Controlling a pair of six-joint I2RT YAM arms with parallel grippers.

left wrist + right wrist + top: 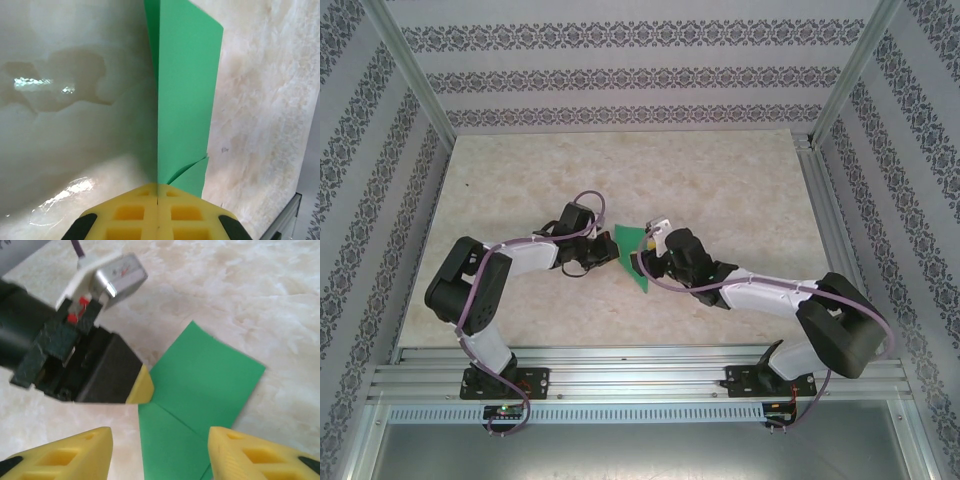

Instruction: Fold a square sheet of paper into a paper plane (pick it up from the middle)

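Square sheet of paper (632,255): bright green, already creased, at frame centre in the top view, between the two grippers.

Table (520,180): pale marbled top. Sheet held low over it; contact cannot be told.

Left gripper (603,252): fingers pressed together, pinching the sheet. In its wrist view the paper rises from the seam between the yellow pads (130,212) to the frame top. Judged: it serves as the clamp that keeps the fold line fixed.

Right gripper (160,440): fingers spread at frame bottom, straddling the sheet, gripping nothing. Judged: freed to regrasp or press.

Crease (175,415): diagonal, sharp.

Small flap (192,172): curls just above the pads.
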